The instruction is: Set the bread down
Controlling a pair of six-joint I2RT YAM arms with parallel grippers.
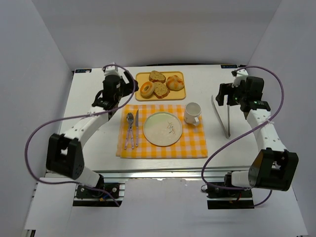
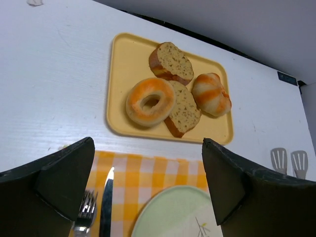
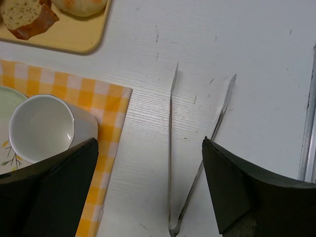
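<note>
A yellow tray [image 1: 139,76] at the back holds a bagel [image 1: 146,89], two bread slices [image 1: 157,76] and a glazed bun [image 1: 175,82]; the left wrist view shows the bagel [image 2: 150,101], slices [image 2: 172,61] and bun [image 2: 211,94] on the tray [image 2: 123,54]. A pale green plate [image 1: 162,129] lies bare on the checked cloth [image 1: 192,145]. My left gripper [image 1: 104,102] is open and empty, above the cloth's far-left corner by the tray. My right gripper [image 1: 228,98] is open and empty above metal tongs [image 1: 220,116], which lie between its fingers in the right wrist view [image 3: 171,148].
A fork [image 1: 129,129] and knife [image 1: 135,127] lie on the cloth left of the plate. A white mug [image 1: 192,113] stands at the plate's right. White walls enclose the table on three sides.
</note>
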